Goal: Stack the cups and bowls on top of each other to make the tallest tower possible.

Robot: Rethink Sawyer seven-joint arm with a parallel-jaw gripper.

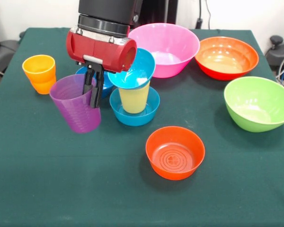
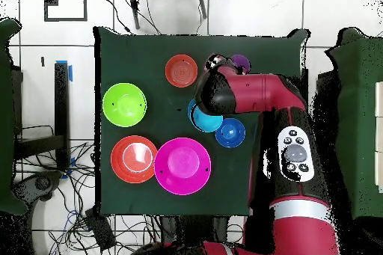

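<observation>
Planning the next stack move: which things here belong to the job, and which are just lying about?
Job: gripper shut on purple cup; tower; orange cup; dark blue bowl; small orange-red bowl; pink bowl; large orange-red bowl; green bowl.
Lying about: floor cables.

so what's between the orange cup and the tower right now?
The purple cup, held in the claw by its rim and tilted, hangs between the orange cup and the tower. Front view shows it.

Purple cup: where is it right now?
In the front view the purple cup hangs tilted in the hand, left of the tower and right of the orange cup; whether it touches the table is unclear.
</observation>
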